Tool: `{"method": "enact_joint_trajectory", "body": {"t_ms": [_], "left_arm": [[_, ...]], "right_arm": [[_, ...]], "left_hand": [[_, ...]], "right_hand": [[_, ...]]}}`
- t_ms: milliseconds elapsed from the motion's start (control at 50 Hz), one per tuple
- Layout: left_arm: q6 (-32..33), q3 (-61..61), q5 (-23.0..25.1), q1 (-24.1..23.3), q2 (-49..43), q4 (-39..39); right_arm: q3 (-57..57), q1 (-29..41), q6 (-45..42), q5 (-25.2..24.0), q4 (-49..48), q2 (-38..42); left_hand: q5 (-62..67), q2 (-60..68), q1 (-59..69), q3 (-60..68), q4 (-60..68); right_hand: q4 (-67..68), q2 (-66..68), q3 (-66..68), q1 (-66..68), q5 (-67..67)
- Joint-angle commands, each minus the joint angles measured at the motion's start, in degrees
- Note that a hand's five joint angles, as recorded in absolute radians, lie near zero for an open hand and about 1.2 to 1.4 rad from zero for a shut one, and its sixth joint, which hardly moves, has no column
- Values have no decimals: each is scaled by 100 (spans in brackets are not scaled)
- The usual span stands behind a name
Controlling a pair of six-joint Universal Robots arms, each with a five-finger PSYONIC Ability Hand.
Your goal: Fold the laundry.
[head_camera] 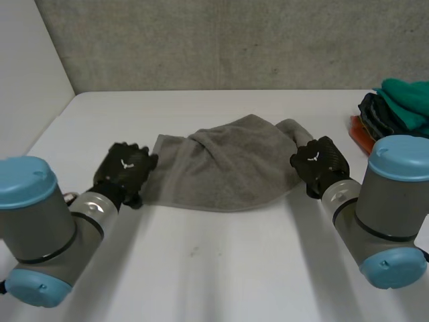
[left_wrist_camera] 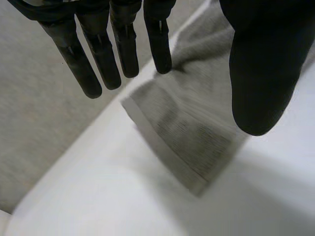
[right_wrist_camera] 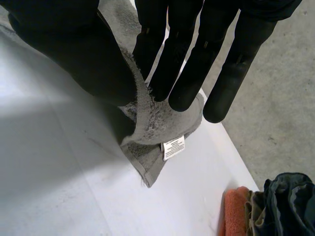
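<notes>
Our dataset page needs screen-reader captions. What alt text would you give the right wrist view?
The right hand pinches a corner of a grey towel between thumb and fingers over the white table. A white care label shows on that corner near the fingertips. Farther along the table lies a pile of orange and dark clothes.

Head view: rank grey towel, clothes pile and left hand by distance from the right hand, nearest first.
1. grey towel: its corner is pinched in the right hand.
2. clothes pile: off to the right hand's outer side, farther back.
3. left hand: across the towel, at its opposite edge.
</notes>
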Motion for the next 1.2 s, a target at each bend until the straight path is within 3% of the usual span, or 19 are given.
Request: {"method": "enact_joint_trajectory", "body": {"t_ms": [20, 200, 720, 780, 820, 860, 1000, 1100, 1160, 1200], "left_arm": [[-19, 469, 193, 22, -774, -264], [-713, 1506, 879, 66, -1504, -791], [-793, 2825, 879, 74, -2550, -1038], [-793, 2948, 870, 74, -2621, -1021], [-793, 2966, 870, 74, -2621, -1020], [-802, 3019, 870, 74, -2595, -1012], [-793, 3107, 809, 13, -2507, -670], [-793, 3010, 501, -31, -2436, -396], [-793, 2730, 273, -49, -2078, -528], [-802, 2275, 194, -49, -1299, -668]], "right_arm": [[-38, -22, 57, -50, 206, -24], [-21, -31, 66, -68, 206, -15], [-21, -48, 57, -112, 197, 64], [-21, -39, 57, -103, 197, 64], [-21, -39, 57, -103, 197, 55], [-21, -39, 49, -103, 197, 55], [-21, -39, 57, -94, 197, 46], [-38, -48, 57, -59, 206, 37], [-108, -48, 5, -50, 276, -41], [-239, -57, 5, -33, 485, -329]], "left_hand": [[234, 183, 125, 163, 242], [487, 436, 377, 415, 494], [2472, 2420, 2362, 2400, 2479], [3544, 3493, 3435, 3473, 3552], [4017, 3965, 3907, 3945, 4024], [5343, 5292, 5234, 5271, 5351], [5346, 5295, 5237, 5274, 5354], [5346, 5295, 5237, 5274, 5354], [5346, 5295, 5237, 5274, 5354], [5346, 5295, 5237, 5274, 5354]], "right_hand": [[1129, 1276, 1164, 1582, 1324], [1129, 1276, 1164, 1582, 1324], [1129, 1276, 1164, 1582, 1324], [1129, 1276, 1164, 1582, 1324], [1129, 1276, 1164, 1582, 1324], [1129, 1276, 1164, 1582, 1324], [1129, 1276, 1164, 1582, 1324], [1129, 1276, 1164, 1582, 1324], [1129, 1276, 1164, 1582, 1324], [1129, 1276, 1164, 1582, 1324]]}}
